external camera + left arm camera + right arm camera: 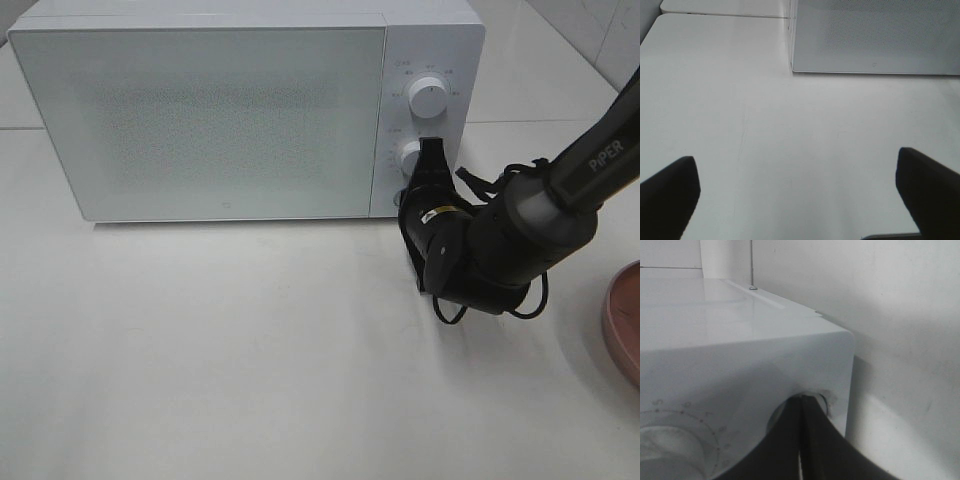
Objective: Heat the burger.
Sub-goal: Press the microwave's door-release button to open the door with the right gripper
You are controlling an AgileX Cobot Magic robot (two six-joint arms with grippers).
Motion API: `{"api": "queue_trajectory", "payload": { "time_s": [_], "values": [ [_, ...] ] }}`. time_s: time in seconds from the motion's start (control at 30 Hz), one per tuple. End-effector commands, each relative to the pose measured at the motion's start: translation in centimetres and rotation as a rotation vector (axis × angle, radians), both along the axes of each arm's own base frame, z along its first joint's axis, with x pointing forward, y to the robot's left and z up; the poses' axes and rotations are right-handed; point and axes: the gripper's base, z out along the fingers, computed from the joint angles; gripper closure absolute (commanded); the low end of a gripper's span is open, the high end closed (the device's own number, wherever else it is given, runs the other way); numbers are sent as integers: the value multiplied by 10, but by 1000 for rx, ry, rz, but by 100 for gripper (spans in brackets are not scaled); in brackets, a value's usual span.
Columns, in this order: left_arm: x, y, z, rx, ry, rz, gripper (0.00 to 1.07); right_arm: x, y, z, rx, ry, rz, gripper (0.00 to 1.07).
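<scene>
The burger is out of view in every frame. The white microwave (200,120) stands at the back of the table with its frosted door closed. My right gripper (432,152) is shut, its dark fingertips together and pressed against the lower knob (407,156) of the control panel. In the right wrist view the closed fingertips (801,402) meet at that knob (824,399), near the microwave's corner. My left gripper (800,200) is open above bare table, with nothing between its fingers (670,192), facing the microwave's front lower corner (795,67).
An upper knob (430,97) sits above the lower one. The rim of a pink plate (625,320) shows at the right edge of the table. A white tiled wall (900,315) rises beside the microwave. White table top (250,350) lies in front.
</scene>
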Motion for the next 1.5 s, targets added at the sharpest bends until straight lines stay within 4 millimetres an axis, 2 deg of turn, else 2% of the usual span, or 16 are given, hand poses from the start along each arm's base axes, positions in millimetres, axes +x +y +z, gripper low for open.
{"api": "queue_trajectory", "payload": {
  "time_s": [0.03, 0.17, 0.53, 0.77, 1.23, 1.5],
  "values": [
    [-2, 0, 1, -4, -28, 0, 7, 9, 0, 3, -13, -41, -9, 107],
    [-2, 0, 1, -4, -27, 0, 7, 11, 0, 3, -19, -68, -19, 107],
    [-2, 0, 1, -4, -27, 0, 7, 30, 9, 22, 5, -192, -42, 107],
    [-2, 0, 1, -4, -27, 0, 7, 42, 15, 21, -3, -237, -53, 107],
    [-2, 0, 1, -4, -27, 0, 7, 42, 16, 25, -33, -242, -35, 107],
    [-2, 0, 1, -4, -27, 0, 7, 28, 11, 24, -61, -168, -6, 107]
  ]
}}
